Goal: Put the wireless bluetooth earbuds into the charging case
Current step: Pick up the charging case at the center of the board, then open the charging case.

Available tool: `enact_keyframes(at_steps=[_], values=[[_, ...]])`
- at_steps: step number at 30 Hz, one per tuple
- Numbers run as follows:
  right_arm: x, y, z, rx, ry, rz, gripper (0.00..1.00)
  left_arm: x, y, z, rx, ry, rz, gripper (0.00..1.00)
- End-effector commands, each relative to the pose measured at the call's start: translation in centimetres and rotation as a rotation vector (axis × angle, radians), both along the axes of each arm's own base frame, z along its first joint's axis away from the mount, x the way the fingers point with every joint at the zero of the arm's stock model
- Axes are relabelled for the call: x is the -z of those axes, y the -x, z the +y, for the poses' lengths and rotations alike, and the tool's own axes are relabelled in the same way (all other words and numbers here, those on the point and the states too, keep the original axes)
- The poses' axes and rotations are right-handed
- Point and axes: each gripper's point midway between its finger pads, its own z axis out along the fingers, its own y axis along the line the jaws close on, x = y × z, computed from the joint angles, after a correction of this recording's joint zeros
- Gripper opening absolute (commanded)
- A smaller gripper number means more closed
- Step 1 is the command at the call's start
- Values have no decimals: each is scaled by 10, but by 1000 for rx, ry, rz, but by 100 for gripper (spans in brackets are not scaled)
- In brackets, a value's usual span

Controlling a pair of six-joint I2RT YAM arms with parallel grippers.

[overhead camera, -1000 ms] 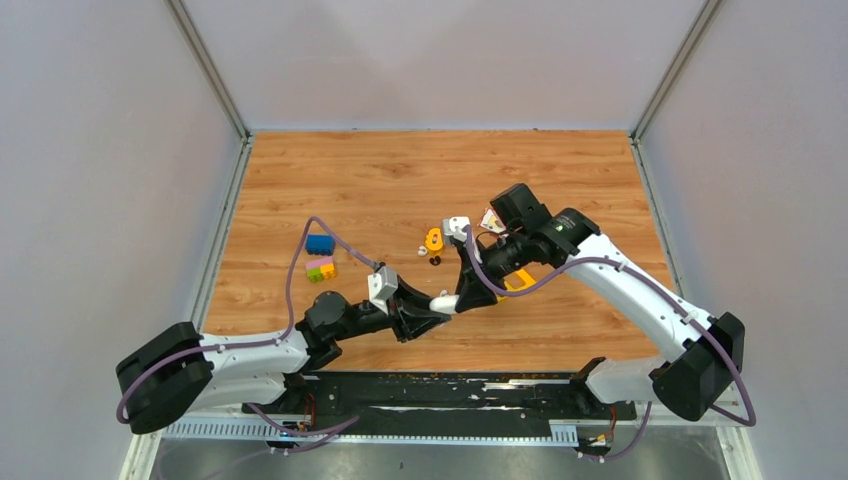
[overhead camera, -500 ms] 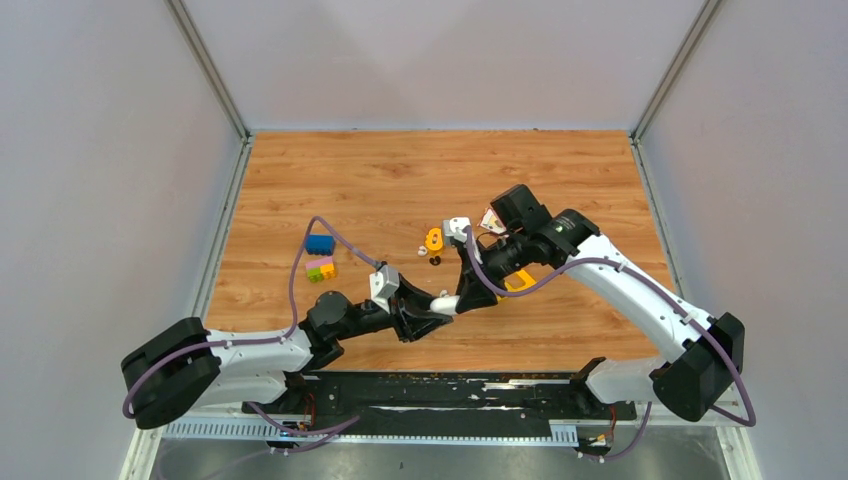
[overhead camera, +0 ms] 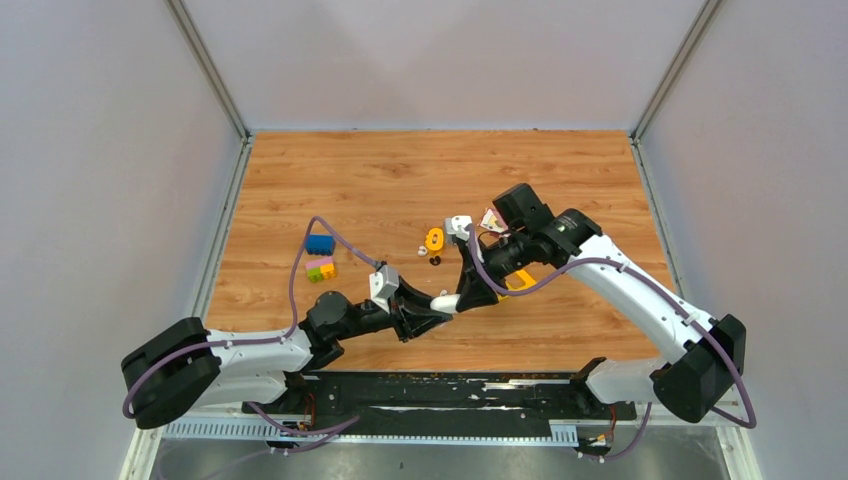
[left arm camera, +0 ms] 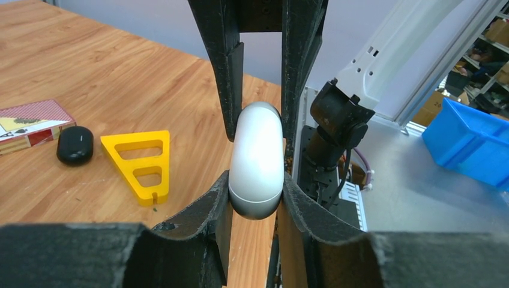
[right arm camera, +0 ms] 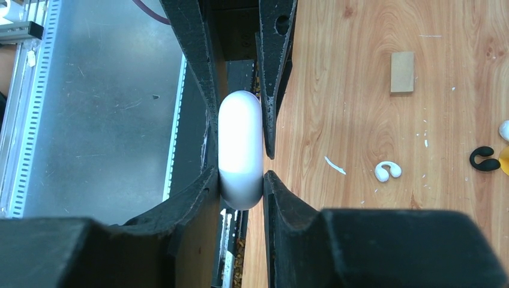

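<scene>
Step in hand: readying the case to be opened, as I judge it; no bud is in it yet.
Left gripper (left arm camera: 257,191): pressed together on one end of the white charging case (left arm camera: 257,150), close to its seam line.
Right gripper (right arm camera: 240,183): pinching the opposite end of the same case, its fingers facing the left's.
Case: lid shut, held between both arms over the near middle of the wooden table (right arm camera: 360,240).
Earbuds: a white earbud (right arm camera: 387,171) and a black earbud (right arm camera: 485,159) lie loose on the wood, apart from the case; the rest are not clear.
Nearby: tan block (right arm camera: 402,72), yellow triangle (left arm camera: 139,165).
Next move: probably one gripper steadies the base while the other works the lid apart at the seam; the smooth shell could slip.
</scene>
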Motion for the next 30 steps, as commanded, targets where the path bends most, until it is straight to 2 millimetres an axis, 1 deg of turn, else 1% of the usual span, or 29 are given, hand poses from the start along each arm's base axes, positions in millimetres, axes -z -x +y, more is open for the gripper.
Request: enact_keyframes(at_steps=[1, 2, 3, 4, 5, 9, 14, 21, 27, 30], values=[[-14, 4, 3, -17, -58, -2, 32, -12, -2, -1, -9, 36, -54, 15], [-14, 5, 3, -18, -57, 7, 46, -10, -4, -1, -17, 27, -65, 12], [-13, 5, 3, -17, -56, 11, 54, -9, -4, -1, -22, 21, -78, 9], [-12, 4, 3, -16, -52, 15, 58, -8, -5, -1, -31, 13, -93, 8], [-10, 4, 4, -15, -47, 18, 60, -6, -6, 0, -38, -2, -109, 7], [-3, 0, 7, -7, -23, 49, 60, -3, -3, -5, -22, -50, -157, 5], [-1, -11, 12, 9, -1, 70, 59, -7, 4, -8, 6, -52, -176, 5], [-4, -7, 13, -35, -9, 83, 61, -10, 6, -9, 2, -40, -177, 4], [1, 2, 6, -69, -4, 68, 65, -13, 5, -12, 11, -43, -173, 4], [6, 1, 4, -59, 11, 57, 65, -16, 6, -13, 14, -35, -175, 4]])
